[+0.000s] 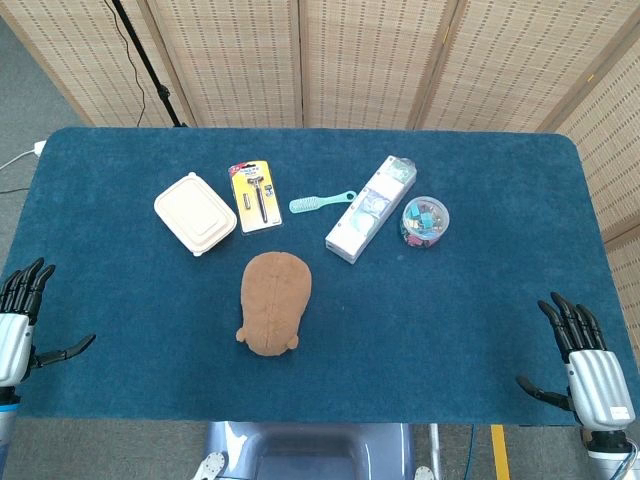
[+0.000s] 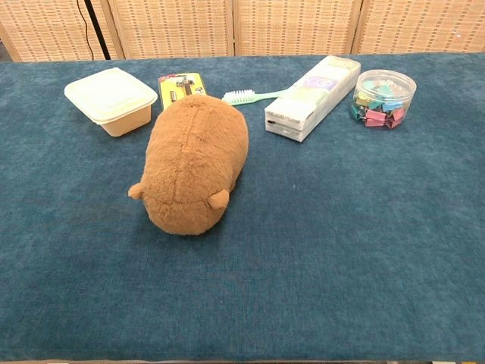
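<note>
Brown plush toy [image 2: 193,171], near centre of blue worktop [image 1: 460,300]. Left hand [image 1: 20,315] at near-left edge and right hand [image 1: 585,365] at near-right edge, fingers spread, holding nothing, both well apart from the toy. Far row: cream lidded box [image 1: 195,213], razor pack [image 1: 257,196], green brush [image 1: 322,202], white box [image 1: 370,208], clip tub [image 1: 425,221].

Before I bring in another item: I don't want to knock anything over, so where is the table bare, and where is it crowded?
Bare: the blue table between the plush toy and the right hand, and the strip from the left hand to the toy. Crowded: the far row, where lidded container, razor pack, green brush, long box and clip tub sit close together.
</note>
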`<state>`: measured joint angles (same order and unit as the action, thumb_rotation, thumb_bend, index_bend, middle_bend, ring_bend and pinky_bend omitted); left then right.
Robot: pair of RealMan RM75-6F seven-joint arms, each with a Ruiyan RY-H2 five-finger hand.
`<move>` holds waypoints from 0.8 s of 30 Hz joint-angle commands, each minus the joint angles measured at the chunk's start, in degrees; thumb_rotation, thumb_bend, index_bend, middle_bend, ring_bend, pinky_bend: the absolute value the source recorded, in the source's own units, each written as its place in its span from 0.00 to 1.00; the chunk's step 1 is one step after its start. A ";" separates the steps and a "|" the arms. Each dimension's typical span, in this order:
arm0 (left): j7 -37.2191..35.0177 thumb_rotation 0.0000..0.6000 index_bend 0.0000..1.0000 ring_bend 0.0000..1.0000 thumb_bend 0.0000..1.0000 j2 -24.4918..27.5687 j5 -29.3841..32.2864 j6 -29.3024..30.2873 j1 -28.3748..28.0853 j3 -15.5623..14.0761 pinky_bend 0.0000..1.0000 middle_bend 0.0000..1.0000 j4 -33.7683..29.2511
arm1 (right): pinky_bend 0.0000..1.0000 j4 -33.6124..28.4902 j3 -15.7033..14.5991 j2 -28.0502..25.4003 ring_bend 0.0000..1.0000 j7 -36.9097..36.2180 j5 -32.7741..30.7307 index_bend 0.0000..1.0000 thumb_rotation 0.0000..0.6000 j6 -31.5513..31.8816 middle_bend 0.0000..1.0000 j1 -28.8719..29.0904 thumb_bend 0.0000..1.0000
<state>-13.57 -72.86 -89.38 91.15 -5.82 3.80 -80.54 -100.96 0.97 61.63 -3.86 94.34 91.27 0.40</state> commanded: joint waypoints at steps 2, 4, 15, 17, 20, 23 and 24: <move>-0.18 0.30 0.00 0.00 0.00 0.15 -0.16 0.03 0.00 -0.14 0.00 0.00 0.05 | 0.00 -0.07 -0.03 -0.04 0.00 -0.15 0.01 0.00 1.00 -0.03 0.00 0.00 0.00; 0.01 0.30 0.00 0.00 0.00 0.20 0.08 -0.11 0.02 -0.10 0.00 0.00 0.03 | 0.00 -0.06 -0.05 -0.08 0.00 -0.20 0.01 0.00 1.00 -0.06 0.00 0.00 0.00; 1.24 0.29 0.00 0.00 0.00 1.16 0.84 -2.46 -0.43 -0.57 0.00 0.00 -1.27 | 0.00 -0.25 -0.02 -0.51 0.00 -1.07 -0.16 0.00 1.00 0.05 0.00 -0.07 0.00; 1.68 0.29 0.00 0.00 0.00 1.41 0.46 -3.18 -0.87 -0.78 0.00 0.00 -1.98 | 0.00 -0.29 0.04 -0.65 0.00 -1.31 -0.23 0.00 1.00 0.22 0.00 -0.16 0.00; 2.13 0.29 0.00 0.00 0.00 2.02 -1.08 -3.96 -1.88 -1.08 0.00 0.00 -3.65 | 0.00 -0.30 0.04 -0.77 0.00 -1.54 -0.29 0.00 1.00 0.28 0.00 -0.20 0.00; 3.88 0.29 0.00 0.00 0.00 2.80 -3.51 -4.49 -3.75 -0.70 0.00 0.00 -6.23 | 0.00 -0.30 0.11 -0.88 0.00 -1.81 -0.44 0.00 1.00 0.25 0.00 -0.19 0.00; 4.99 0.29 0.00 0.00 0.00 3.18 -4.76 -4.88 -4.64 -0.63 0.00 0.00 -7.61 | 0.00 -0.31 0.18 -0.94 0.00 -1.97 -0.53 0.00 1.00 0.29 0.00 -0.20 0.00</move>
<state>-10.20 -70.41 -92.36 86.94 -8.97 2.99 -86.17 -101.26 1.11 60.73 -5.75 93.86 91.54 0.21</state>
